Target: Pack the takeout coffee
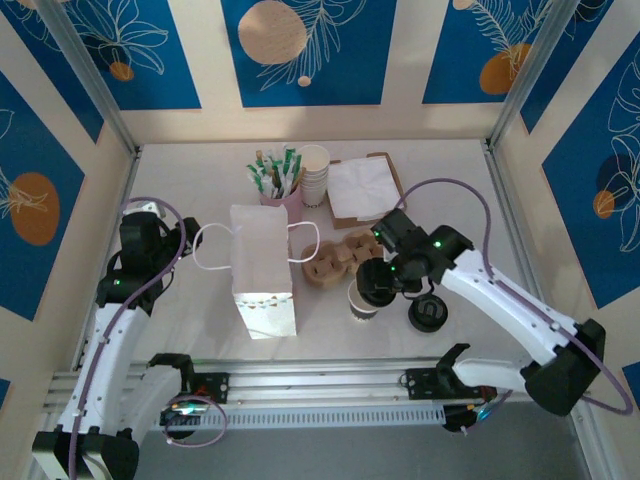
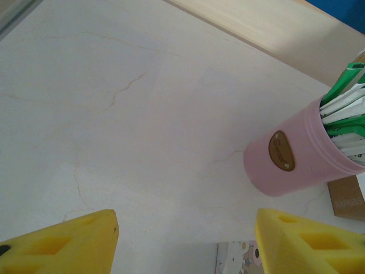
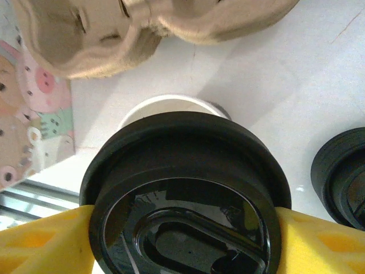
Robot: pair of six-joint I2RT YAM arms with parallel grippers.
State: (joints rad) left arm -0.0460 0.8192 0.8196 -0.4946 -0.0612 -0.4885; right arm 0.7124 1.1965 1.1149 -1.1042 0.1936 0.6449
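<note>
- Your right hand [image 3: 182, 231] is clenched on a black lid. Its two yellow fingers [image 3: 40, 242] press on opposite sides of the lid.
- The takeout coffee is upright near the middle of the bench [image 1: 190, 180], just to the right of the white paper bag [image 1: 262, 268] and just in front of the cardboard cup carrier [image 1: 335, 258].
- A loose black lid [image 1: 427, 313] lies flat on the bench just to the right of the coffee, not touching it.
- The paper bag stands upright, with its white handles spread out to both sides.
- Your left hand [image 2: 185, 248] is released. Its yellow fingers stand wide apart, with pale bench surface between them. It is to the left of the bag.
- A pink holder [image 2: 296, 157] with green and white packets stands at the far side of the bench, just beside a stack of white cups [image 1: 314, 175].
</note>
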